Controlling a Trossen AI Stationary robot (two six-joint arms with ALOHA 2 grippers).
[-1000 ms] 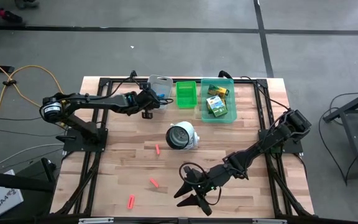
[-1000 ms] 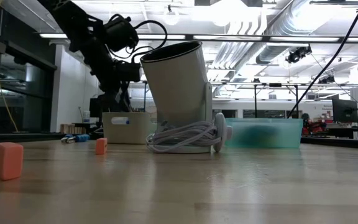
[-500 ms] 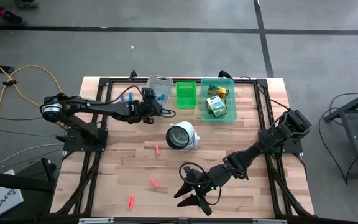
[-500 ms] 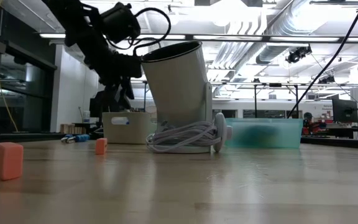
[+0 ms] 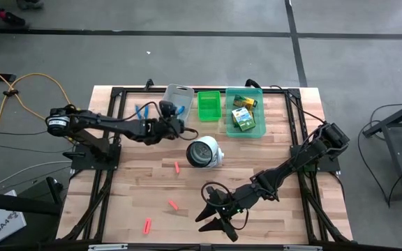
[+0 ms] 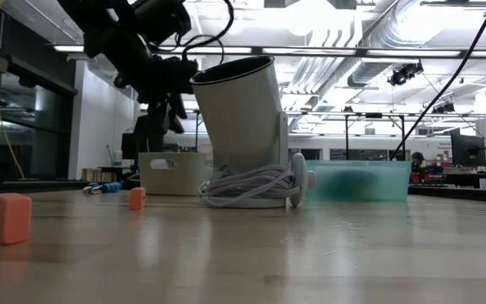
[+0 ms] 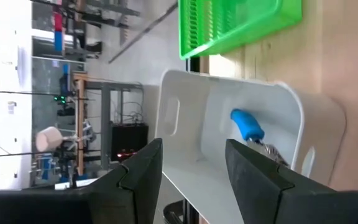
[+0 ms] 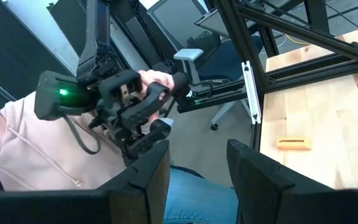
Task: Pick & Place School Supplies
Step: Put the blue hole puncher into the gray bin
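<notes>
From above, the left gripper (image 5: 175, 128) hangs just in front of the grey bin (image 5: 179, 93), which holds blue scissors (image 5: 181, 109); a second pair (image 5: 141, 110) lies on the table beside that bin. Crayon boxes (image 5: 243, 116) sit in the teal bin (image 5: 259, 125). Three red stubs (image 5: 176, 167) lie on the table between the arms. The right gripper (image 5: 217, 221) hovers at the near edge, well apart from the stubs.

At table height, two stubs (image 6: 13, 218) stand left of the white object (image 6: 243, 127).

The left wrist view shows its fingers (image 7: 143, 171) apart and empty, the scissors (image 7: 249, 127) in the bin beyond them.

The right wrist view shows its fingers (image 8: 148, 168) parted, empty, with a person's hand (image 8: 157, 81) beyond.
</notes>
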